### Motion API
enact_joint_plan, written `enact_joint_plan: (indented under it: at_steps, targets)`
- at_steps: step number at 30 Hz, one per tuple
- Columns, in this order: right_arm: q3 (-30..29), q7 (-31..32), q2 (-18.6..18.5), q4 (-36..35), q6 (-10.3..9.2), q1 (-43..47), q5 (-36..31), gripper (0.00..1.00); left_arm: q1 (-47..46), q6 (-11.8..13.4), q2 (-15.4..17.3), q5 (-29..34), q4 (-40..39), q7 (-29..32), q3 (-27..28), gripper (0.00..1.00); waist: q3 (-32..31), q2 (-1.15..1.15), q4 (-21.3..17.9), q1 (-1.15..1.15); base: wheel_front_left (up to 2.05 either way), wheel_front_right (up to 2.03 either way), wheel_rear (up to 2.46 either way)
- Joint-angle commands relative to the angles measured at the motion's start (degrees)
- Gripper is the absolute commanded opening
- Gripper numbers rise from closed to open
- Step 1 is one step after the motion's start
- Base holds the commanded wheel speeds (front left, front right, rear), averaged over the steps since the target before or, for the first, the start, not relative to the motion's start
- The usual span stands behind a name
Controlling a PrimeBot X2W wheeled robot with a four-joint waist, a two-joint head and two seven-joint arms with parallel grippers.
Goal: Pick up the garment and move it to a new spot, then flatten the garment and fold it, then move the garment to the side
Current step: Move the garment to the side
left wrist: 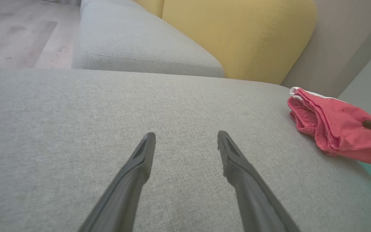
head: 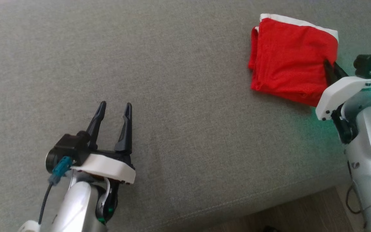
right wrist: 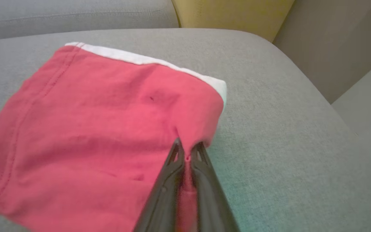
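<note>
Near the front edge of the grey seat cushion, the left gripper hovers with its jaws wide and nothing between them. Further in, at the cushion's far right part, the red garment lies folded. The right gripper has its jaws pinched on the garment's right edge. The cloth looks light, soft and limp. I judge it may sag and unfold, so a grip through all layers seems safer.

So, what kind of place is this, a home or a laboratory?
Most likely a home living room: the red garment lies on a grey sofa seat, with a yellow back cushion behind it and a wood-look floor beyond.
</note>
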Motion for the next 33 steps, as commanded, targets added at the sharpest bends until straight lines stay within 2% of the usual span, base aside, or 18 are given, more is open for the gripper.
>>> enact_joint_plan:
  at_steps: [1,8,17,32,33]
  targets:
    - [0.55,-1.00,-0.51,-1.87,0.42,-1.86,-0.90,0.00,-1.32,-0.39,0.16,0.77,-1.35,-0.35,1.23,1.00,0.97,0.00,-0.25,-0.01,0.00,0.00,0.00]
    - [-1.40,-0.83,-5.24,-0.32,0.42,-4.55,-5.87,0.00,-1.94,-0.46,0.16,1.31,-1.71,-0.35,1.25,1.00,1.54,0.00,5.01,-0.01,0.00,0.00,0.00]
    - [-8.34,0.26,-13.86,3.64,0.42,-7.17,-12.15,0.00,-1.66,-0.18,0.15,1.20,-3.38,-0.35,1.36,1.00,2.69,0.00,12.59,-0.01,0.00,0.00,0.00]
    - [-14.08,-2.22,-19.51,10.42,0.42,-10.77,-17.36,0.00,-1.54,-0.17,0.13,1.21,-4.09,-0.35,0.74,1.00,3.33,0.00,14.30,-0.01,0.00,0.00,0.00]
    - [-14.54,-2.67,-19.88,10.96,0.42,-10.76,-17.62,0.10,-1.55,-0.15,0.13,1.18,-4.09,-0.35,0.64,1.00,3.32,0.00,14.31,-0.01,0.00,0.00,0.00]
